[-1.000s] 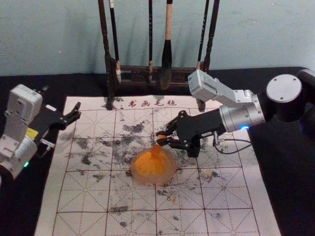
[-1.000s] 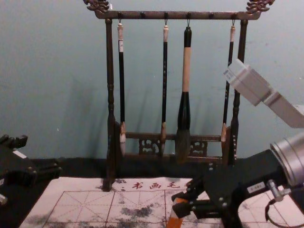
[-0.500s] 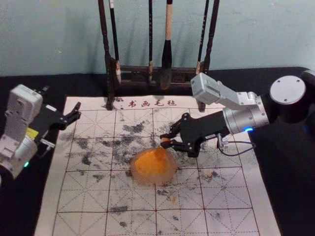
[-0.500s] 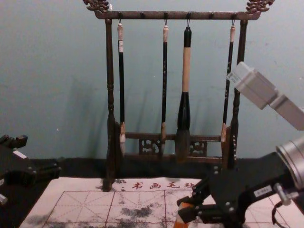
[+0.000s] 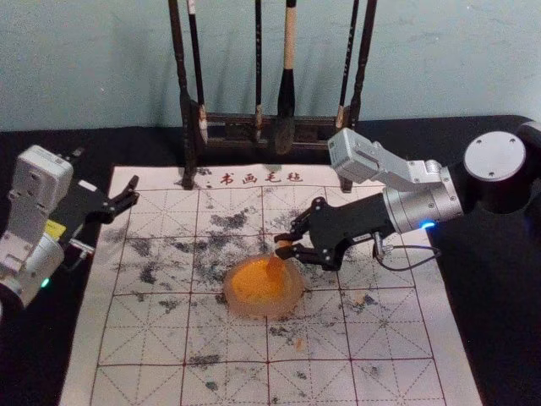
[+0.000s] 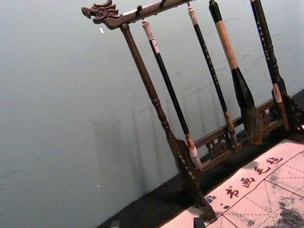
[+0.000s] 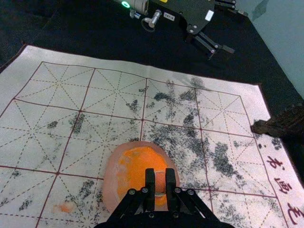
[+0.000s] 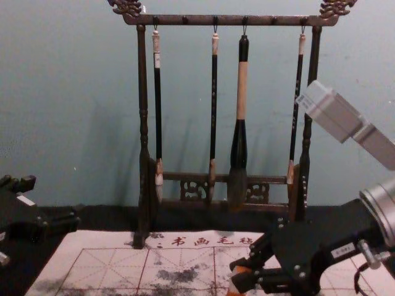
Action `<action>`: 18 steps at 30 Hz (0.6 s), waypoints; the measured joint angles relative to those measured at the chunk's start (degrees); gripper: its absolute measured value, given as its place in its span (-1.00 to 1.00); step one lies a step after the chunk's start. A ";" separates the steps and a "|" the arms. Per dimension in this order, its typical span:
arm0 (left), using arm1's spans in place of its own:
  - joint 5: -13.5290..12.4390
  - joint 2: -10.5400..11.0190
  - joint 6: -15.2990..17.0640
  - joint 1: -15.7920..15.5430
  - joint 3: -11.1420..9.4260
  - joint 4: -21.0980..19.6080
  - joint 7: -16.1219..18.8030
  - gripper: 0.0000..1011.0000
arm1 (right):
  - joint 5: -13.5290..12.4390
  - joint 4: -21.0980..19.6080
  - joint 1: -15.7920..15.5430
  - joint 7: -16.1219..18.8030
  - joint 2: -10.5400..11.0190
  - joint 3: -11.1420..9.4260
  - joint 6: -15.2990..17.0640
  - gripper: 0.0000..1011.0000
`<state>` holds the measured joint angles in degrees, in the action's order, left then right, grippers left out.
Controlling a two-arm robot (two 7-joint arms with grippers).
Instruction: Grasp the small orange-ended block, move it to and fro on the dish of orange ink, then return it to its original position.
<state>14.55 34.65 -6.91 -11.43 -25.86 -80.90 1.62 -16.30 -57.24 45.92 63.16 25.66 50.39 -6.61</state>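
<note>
1. Orange ink point(image 5: 255, 282) coats the inside of the dish point(image 5: 230, 300). The small block point(image 5: 275, 263) is upright with a slight lean, its lower end over the far right part of the ink; whether it touches the surface cannot be told.
2. Right gripper point(image 7: 160, 177): closed to the block's width, a finger on either side, at the dish. Left gripper point(image 8: 54, 201): parked at the left of the mat point(image 8: 99, 259), fingers spread, holding nothing.
3. Step in hand, as judged: inking. Apply light, even downward pressure; excess load may tilt the block in the grip or push the dish along.
4. Use short, level strokes within the rim, reversing before the wall.
5. On completion, lift straight up and let drips fall before returning the block.
</note>
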 joint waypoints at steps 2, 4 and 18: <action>0.00 0.00 0.00 0.00 0.00 0.00 0.00 0.98 | -0.03 -0.14 -0.03 0.06 0.08 0.07 -0.04 -0.74; 0.00 0.00 0.00 0.00 0.00 0.00 0.00 0.98 | -0.05 -0.35 -0.05 0.20 0.21 0.17 -0.10 -0.74; -0.01 0.00 0.00 0.00 0.00 0.00 0.00 0.98 | -0.58 -3.08 -0.61 0.94 0.94 0.93 0.12 -0.74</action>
<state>14.55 34.65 -6.91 -11.43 -25.86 -80.90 1.62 -16.88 -60.32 45.32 64.10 26.60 51.32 -6.49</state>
